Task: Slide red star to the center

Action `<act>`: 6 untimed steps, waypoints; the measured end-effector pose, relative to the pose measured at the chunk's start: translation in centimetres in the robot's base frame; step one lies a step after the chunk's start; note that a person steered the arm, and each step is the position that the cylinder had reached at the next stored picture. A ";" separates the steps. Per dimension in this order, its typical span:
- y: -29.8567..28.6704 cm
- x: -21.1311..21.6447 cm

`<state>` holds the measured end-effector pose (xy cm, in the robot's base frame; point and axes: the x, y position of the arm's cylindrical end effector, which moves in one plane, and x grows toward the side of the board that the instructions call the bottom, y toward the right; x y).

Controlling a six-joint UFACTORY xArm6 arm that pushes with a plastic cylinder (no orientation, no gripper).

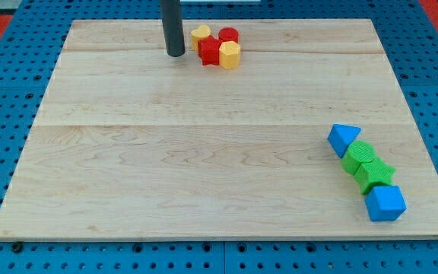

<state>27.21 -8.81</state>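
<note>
Nearest the camera: blue cube [386, 202] at the board's 4 o'clock edge, end of a touching chain that runs up through a green star [375, 174] and a second green block [360, 156], shape unclear, to a blue triangle [343, 139].

Red star [211, 52] sits at 12 o'clock on the wooden board [204, 152], near the far edge, packed in a tight cluster: yellow heart [200, 35] at its 11 o'clock, red cylinder [229, 35] at its 1 o'clock, yellow hexagon [230, 55] touching at its 3 o'clock.

My tip [176, 54] is down at the star's 9 o'clock, just beside it, with a small gap. No gripper on this rig; the rod holds nothing.

Handling, judged: small rigid block, likely light, should slide easily on smooth wood. Points may make it rotate under an off-centre push. Contact wanted on its far side, at 12 o'clock, where neighbours crowd it.

Writing, labels: none legible.
</note>
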 end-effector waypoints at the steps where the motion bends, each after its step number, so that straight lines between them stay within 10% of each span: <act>1: -0.3 -3.3; 2: 10.7 -0.4; 6: 14.4 10.9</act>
